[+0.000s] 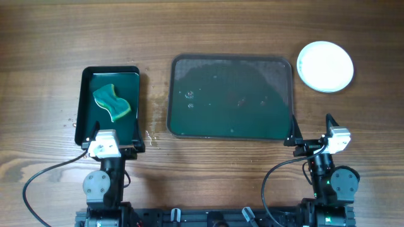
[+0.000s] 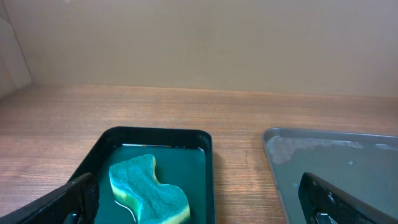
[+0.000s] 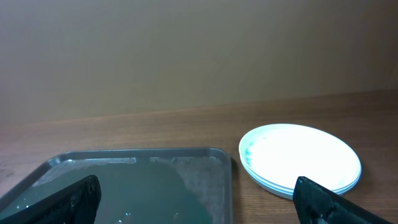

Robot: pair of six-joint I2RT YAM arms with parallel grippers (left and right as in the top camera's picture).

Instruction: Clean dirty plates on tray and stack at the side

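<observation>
Wooden counter (image 2: 186, 102), plain beige wall (image 2: 199, 37) behind. Small black tray (image 2: 155, 131) left of centre, holding wavy green sponge (image 2: 149, 191) with yellow edge. Grey-green tray (image 2: 323, 134) just to its right, apart, surface wet-looking. Left claw (image 2: 199, 202) spread wide, dark fingers (image 2: 68, 204) at lower corners, nothing between.

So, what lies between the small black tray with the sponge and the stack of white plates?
The large grey-green tray lies there, with a strip of bare table on each side; the overhead view shows it.
</observation>
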